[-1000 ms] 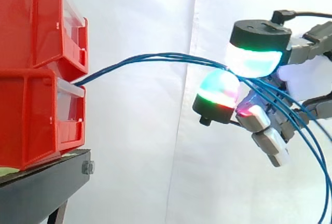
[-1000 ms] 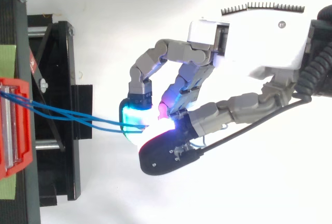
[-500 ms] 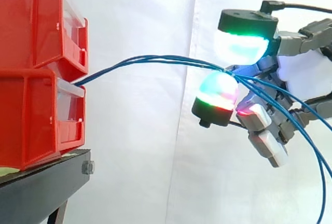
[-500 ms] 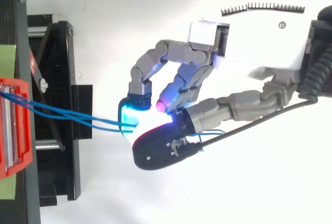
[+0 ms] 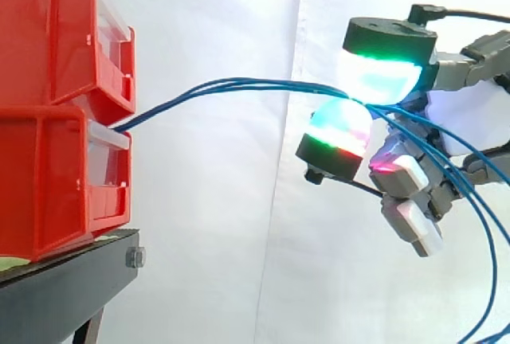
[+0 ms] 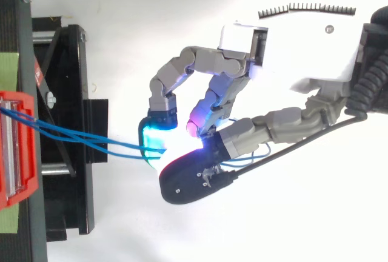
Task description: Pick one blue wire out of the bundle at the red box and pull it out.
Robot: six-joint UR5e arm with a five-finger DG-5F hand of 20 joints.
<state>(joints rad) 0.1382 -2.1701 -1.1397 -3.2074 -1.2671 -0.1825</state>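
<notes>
Here the fingers (image 5: 381, 73) are curled, with two glowing pads set one above the other in the side view and the blue wires (image 5: 239, 87) passing between them. The pads appear to pinch the wires, but it cannot be told whether one strand or the whole bundle lies in the pinch. The other fingers are bent below and behind the pinch and hold nothing. From the pinch the wires run leftward in a shallow arch to the red box (image 5: 48, 185), entering at the front lip of the lower bin, so their long axis is roughly level and points from the box to the hand. On the far side of the pinch the free lengths droop toward the lower right edge. The hand (image 6: 291, 50) reaches in from the right, its palm well apart from the box and its fingers directed at it. The box rests on the black stand (image 5: 64, 288). Judgement: the pull-out calls for a retreat along the wire axis, away from the box, with one strand separated first if several are held
</notes>
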